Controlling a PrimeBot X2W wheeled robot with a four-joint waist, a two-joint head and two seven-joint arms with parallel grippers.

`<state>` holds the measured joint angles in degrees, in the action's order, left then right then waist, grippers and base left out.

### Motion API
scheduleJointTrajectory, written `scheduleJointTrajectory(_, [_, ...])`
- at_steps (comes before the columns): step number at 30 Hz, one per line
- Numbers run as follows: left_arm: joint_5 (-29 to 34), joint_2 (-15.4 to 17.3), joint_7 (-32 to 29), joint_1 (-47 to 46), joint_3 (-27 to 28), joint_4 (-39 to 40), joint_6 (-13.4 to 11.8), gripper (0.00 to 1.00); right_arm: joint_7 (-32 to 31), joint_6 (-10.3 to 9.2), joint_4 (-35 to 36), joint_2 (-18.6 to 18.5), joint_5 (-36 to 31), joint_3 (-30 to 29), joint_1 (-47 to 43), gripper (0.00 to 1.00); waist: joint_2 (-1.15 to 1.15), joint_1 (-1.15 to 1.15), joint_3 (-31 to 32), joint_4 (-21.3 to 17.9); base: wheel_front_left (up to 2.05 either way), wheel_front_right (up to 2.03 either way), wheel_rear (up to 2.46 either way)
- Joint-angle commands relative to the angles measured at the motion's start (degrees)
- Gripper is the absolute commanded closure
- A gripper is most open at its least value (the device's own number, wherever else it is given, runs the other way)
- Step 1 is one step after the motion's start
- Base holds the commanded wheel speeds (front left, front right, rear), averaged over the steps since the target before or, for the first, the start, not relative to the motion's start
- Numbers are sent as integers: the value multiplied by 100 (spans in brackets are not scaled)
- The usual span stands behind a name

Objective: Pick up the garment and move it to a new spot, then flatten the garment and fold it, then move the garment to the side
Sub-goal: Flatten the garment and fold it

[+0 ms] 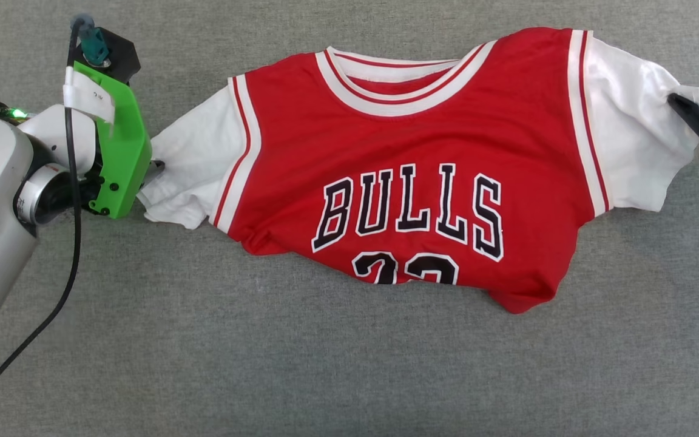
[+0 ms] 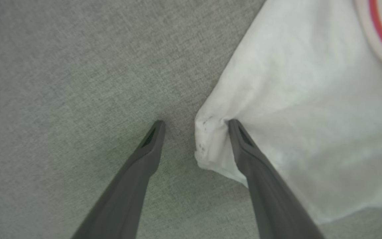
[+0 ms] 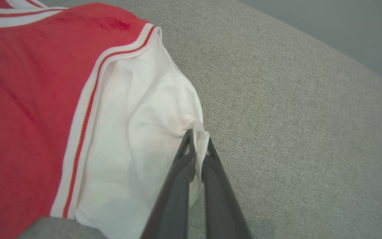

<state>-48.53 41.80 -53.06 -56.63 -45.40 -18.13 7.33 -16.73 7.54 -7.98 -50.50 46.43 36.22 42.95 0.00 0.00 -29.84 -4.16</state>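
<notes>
Both low: right claw (image 3: pixel 198 139) pinches garment (image 3: pixel 28 99), left claw (image 2: pixel 195 124) gapes.

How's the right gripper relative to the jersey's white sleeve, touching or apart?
Touching. The right wrist view shows the right gripper shut, with the white sleeve edge of the garment pinched between its two fingers.

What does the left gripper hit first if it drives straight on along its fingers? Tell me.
Probably the garment's white sleeve: the open left gripper has one finger at its corner, the other over bare grey surface. Depth is unclear; it may be touching.
</notes>
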Motion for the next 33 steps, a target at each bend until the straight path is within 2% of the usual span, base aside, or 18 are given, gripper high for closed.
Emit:
scheduleJointTrajectory(1, [-74, -45, -119, 276, -322, -163, 15, 2, -18, -5, 13, 22, -56, 0, 94, 100, 0, 0, -11, 1, 0, 0, 0])
scheduleJointTrajectory(2, [-111, -33, -115, 292, -382, -182, 15, 82, -22, -5, 11, 31, -57, 3, 98, 100, 0, 0, -9, 9, 0, 0, 0])
scheduleJointTrajectory(3, [-149, -23, -104, 310, -457, -208, 15, 100, -24, -5, 0, 40, -59, 5, 99, 100, 0, 0, 8, 24, 0, 0, 0])
scheduleJointTrajectory(9, [-204, -34, 435, 231, -547, -327, 15, 100, 122, -5, -68, 49, -114, -9, 126, 100, 0, 0, 251, 156, 0, 0, 0])
scheduleJointTrajectory(14, [-4, -20, 1342, 38, -471, -216, 15, 100, 443, -5, -174, 84, -237, -46, 149, 100, 0, 0, 672, 292, 0, 0, 0])
scheduleJointTrajectory(22, [408, 171, 2704, -217, -165, 431, -16, 100, 909, -5, -137, -13, -219, -290, 175, 100, 0, 0, 1226, 428, 0, 0, 0])
scheduleJointTrajectory(29, [522, 334, 3220, -510, 228, 1090, -200, 100, 1046, -5, 68, -151, -205, -673, 474, 100, 0, 0, 1376, 445, 0, 0, 0])
scheduleJointTrajectory(33, [629, 255, 3264, -957, 382, 1226, -267, 100, 1014, -5, 109, -110, -278, -886, 916, 100, 0, 0, 1249, 438, 0, 0, 0])
